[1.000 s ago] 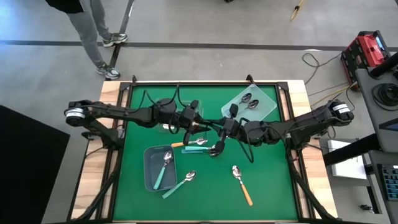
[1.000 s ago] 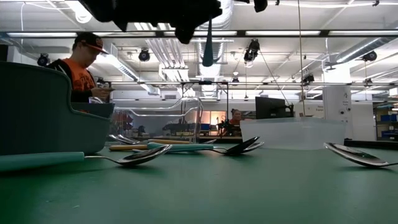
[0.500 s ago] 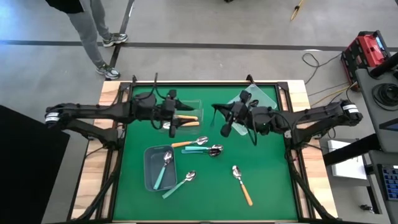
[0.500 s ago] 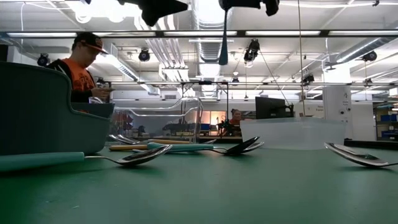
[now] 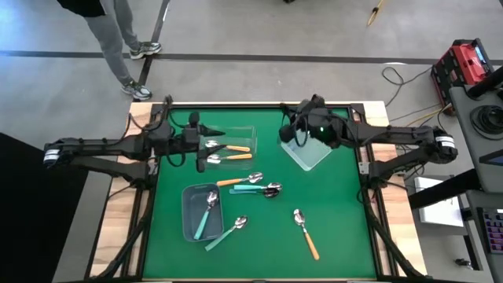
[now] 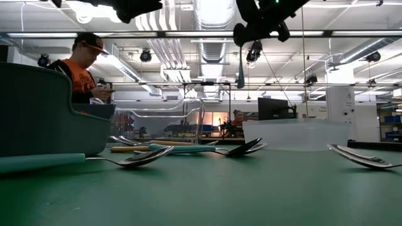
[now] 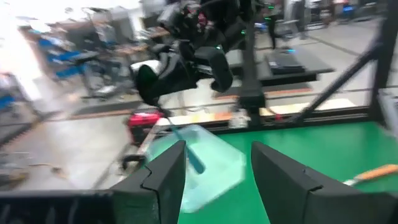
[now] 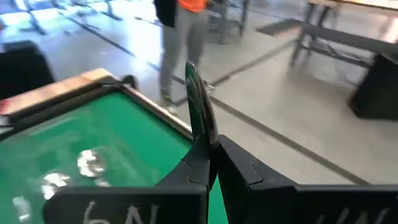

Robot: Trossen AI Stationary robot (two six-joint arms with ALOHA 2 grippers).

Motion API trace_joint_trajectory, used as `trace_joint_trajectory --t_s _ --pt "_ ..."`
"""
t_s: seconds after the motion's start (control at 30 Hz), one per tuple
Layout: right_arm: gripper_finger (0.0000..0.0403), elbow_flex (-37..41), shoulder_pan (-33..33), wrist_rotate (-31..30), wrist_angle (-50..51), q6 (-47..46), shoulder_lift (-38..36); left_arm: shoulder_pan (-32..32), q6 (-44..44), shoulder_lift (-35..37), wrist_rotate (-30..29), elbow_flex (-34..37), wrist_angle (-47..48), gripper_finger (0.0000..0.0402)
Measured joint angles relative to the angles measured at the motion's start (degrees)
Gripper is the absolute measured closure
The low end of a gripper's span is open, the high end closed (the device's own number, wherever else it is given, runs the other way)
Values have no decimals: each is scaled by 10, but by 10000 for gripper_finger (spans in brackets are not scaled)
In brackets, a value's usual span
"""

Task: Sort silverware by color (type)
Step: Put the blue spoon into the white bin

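High view: blue spoon held over the far tray

Nearest, an orange spoon (image 5: 308, 240) and a teal spoon (image 5: 226, 234) lie loose on the mat beside the grey bin (image 5: 189, 224); three more lie mid-table; farther back, the left gripper (image 5: 194, 132) hangs with fingers apart and empty just beside the clear bin (image 5: 236, 130) of orange spoons; at the far right the right gripper (image 5: 292, 134) is clenched on the blue spoon (image 7: 188, 148), which hangs near upright, its handle pointing down at the tray (image 5: 316, 156) directly below; the drop looks to be the right arm's job, a short lowering with no sideways reach.
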State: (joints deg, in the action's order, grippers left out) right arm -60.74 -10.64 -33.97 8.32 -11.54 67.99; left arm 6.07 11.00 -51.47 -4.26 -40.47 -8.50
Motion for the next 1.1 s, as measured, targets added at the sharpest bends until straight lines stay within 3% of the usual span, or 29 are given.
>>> trace_joint_trajectory --t_s 0.13,0.27,0.53,1.1 --pt "394 -26 -47 19 62 -35 0 0 24 35 -34 23 -4 239" --pt "394 -48 -99 87 103 -77 0 0 48 56 -34 51 -31 239" --pt "394 -52 -157 164 115 -143 0 0 63 81 -39 53 -5 239" --pt "394 -40 -205 156 275 -253 0 0 85 62 -48 54 1 239"
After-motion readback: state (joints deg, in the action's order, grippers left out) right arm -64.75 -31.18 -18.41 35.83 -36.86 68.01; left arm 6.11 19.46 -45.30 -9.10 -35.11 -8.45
